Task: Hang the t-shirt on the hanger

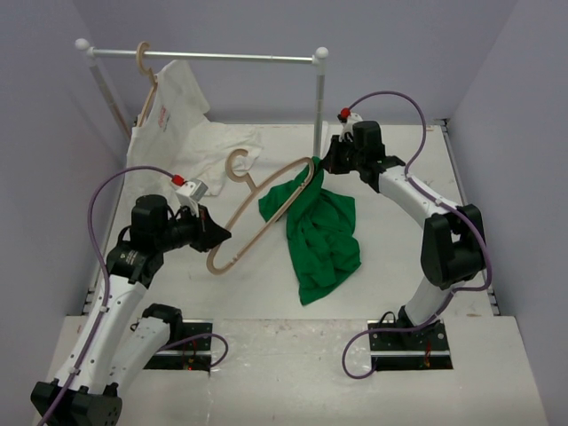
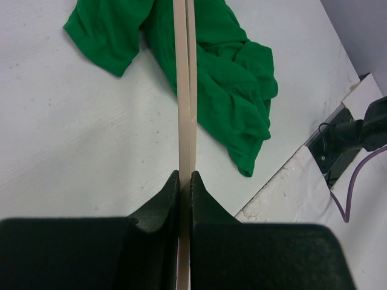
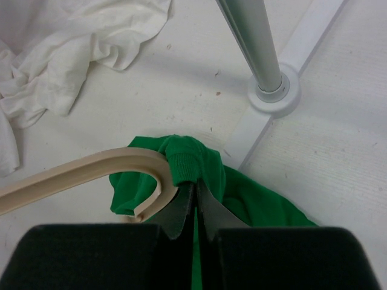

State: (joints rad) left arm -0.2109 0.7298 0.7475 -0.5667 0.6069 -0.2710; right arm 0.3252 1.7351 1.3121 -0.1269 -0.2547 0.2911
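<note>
From the top camera, the pale tan wooden triangular hanger (image 1: 266, 209) hangs tilted above the white worktop (image 1: 266, 306). The left gripper (image 1: 217, 235) is clamped on its near end, and the right gripper (image 1: 330, 164) is at its far end, where the plain bright green cloth t-shirt (image 1: 324, 240) drapes down onto the worktop. The left wrist camera shows the black jaws closed tight on the hanger's thin edge, with the t-shirt bunched beneath and right of the hanger. The right wrist camera shows the jaws pinched on the t-shirt's ribbed collar, right against the hanger's curved end.

Rack post (image 1: 319, 106) beside right hand (image 1: 321, 165)
</note>
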